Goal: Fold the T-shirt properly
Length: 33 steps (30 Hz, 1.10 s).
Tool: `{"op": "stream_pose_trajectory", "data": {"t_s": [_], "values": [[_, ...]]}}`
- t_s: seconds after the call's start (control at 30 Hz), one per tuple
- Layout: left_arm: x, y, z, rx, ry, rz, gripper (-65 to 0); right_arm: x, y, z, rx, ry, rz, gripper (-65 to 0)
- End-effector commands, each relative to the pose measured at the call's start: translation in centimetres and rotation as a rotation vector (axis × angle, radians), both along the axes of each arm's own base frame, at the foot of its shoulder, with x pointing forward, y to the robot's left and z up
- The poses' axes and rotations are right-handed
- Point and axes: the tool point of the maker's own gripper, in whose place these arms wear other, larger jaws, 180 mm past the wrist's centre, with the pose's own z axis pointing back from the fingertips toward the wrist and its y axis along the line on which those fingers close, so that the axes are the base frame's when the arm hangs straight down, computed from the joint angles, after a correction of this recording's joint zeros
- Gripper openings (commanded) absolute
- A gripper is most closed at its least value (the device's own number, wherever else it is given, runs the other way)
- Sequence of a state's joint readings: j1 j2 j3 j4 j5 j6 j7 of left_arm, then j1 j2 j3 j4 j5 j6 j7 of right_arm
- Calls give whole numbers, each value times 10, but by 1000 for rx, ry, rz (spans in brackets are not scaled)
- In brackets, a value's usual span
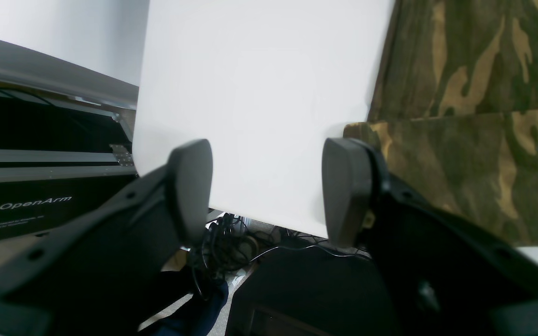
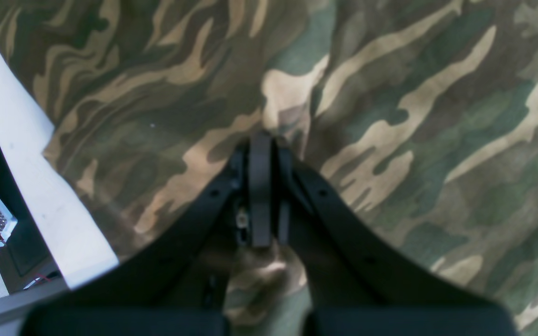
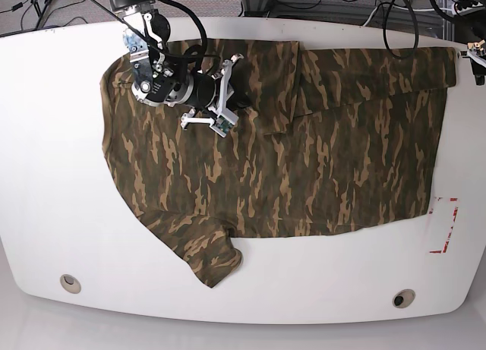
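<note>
Spread wide across the white table (image 3: 53, 213), filling the centre and right of the base view: the T-shirt (image 3: 304, 160), camouflage in olive, brown and tan. One sleeve poking out toward the lower left of that frame, near the table's front edge. Along the top, a flap of cloth doubled over onto the body, its edge running down just right of upper centre.

Upper left of the base view, right arm reaching in over the shirt. Right gripper (image 2: 260, 140) clamped tight, pads pressed together with no gap showing in its wrist view; tips well above the table, over the camouflage cloth, though whether any fabric is actually pinched between them cannot be made out. A bunch of cloth showing beneath the fingers at the bottom centre of that view. White table edge curving down the left side of the frame.

Left gripper (image 1: 266, 189) about half open in its own wrist view, holding nothing, hanging out past the table edge with bare white table behind it. Shirt filling the upper right and right of that frame, a folded edge crossing it; right-hand pad (image 1: 343, 191) close beside the shirt's corner. Cables (image 1: 224, 240) tangled on the floor below, between the pads.
</note>
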<state>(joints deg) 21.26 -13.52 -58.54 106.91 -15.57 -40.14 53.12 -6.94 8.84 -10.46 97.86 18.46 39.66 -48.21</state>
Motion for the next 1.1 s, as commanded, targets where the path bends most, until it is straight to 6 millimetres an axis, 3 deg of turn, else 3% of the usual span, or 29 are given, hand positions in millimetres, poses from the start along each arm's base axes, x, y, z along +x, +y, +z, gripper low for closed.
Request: {"op": "stream_pose_trajectory", "data": {"t_s": [0.0,0.23,0.4,0.6,0.9,1.07], "values": [[7,2,11,22,-33,-18,-303,7,-2,12,22,-41,3,-648],[14,-10,3,-1,-20,-57,-299,3,-5,24,14,-82,14,-650],[11,-22,-17,-65,-3,-50,-299,1,-12,37,6,-122,9,-650],[15,-22,-35,-133,-16,-2,-299,-2,-12,43,7,-139,15,-650],[-7,-10,-68,-230,31,88,-297,-5,-12,41,6,-131,16,-650],[-1,-11,-75,-262,22,100,-296,-9,-11,39,8,-122,17,-650]]}}
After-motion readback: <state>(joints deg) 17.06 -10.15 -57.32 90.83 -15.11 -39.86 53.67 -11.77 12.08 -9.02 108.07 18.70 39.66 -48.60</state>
